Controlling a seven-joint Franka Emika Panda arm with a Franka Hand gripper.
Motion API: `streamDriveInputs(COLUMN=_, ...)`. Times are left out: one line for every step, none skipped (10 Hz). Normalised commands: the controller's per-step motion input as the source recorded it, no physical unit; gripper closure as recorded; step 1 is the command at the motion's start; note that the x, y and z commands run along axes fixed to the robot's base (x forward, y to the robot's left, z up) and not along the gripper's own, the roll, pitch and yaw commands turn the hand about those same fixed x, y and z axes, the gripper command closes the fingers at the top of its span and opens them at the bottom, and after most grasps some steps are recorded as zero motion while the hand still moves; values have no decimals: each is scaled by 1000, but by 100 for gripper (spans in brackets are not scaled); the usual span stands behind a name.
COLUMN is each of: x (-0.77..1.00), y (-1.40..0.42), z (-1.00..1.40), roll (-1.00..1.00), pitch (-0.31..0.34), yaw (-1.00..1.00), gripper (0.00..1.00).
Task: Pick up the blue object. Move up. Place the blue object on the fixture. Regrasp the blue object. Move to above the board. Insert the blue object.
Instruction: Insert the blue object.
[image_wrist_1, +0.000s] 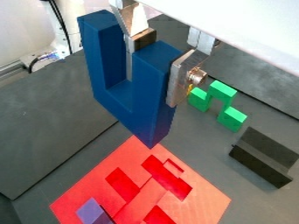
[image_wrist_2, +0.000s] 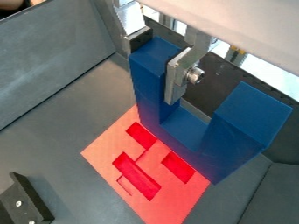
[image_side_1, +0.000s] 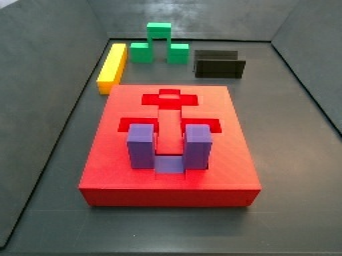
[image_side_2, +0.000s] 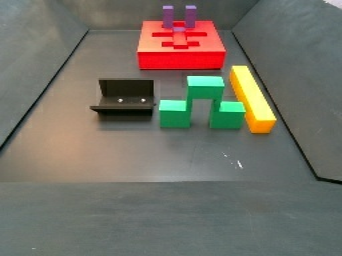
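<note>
I hold the blue object (image_wrist_1: 131, 83) in my gripper (image_wrist_1: 158, 61), raised above the board (image_wrist_1: 140, 188), and both wrist views show my plates clamped on one of its prongs with the other prong standing free beside it. I judge it a rigid, light block with smooth flat faces; it could slip or twist under a weak pinch, so a hold across the flat sides of a prong, as now, looks right. Both side views fail to show my gripper or the blue object at all; they show only the board (image_side_1: 167, 140) with a purple block (image_side_1: 168, 148) seated in it, the fixture (image_side_2: 123, 100) beside the green blocks (image_side_2: 203, 103), and a yellow bar (image_side_2: 250, 97). The recess meant for my piece sits under it, largely hidden; I cannot confirm alignment.
</note>
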Motion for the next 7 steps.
streamDriveInputs(x=409, y=0, z=-494, roll=-4, pitch=0, yaw=0, gripper=100)
streamDriveInputs(x=591, y=0, z=-626, roll=0, pitch=0, yaw=0, gripper=100)
streamDriveInputs(x=789, y=9, z=-629, roll=0, pitch=0, yaw=66, gripper=100)
streamDriveInputs(x=891, y=140, z=-529, roll=0, pitch=0, yaw=109, gripper=100)
streamDriveInputs(x=934, y=197, z=-489, roll=0, pitch=0, yaw=86, gripper=100)
streamDriveInputs(x=986, y=294, z=-540, roll=0, pitch=0, yaw=51, gripper=100)
streamDriveInputs(x=791, y=197, z=-666, roll=87, pitch=-69, yaw=0, gripper=100)
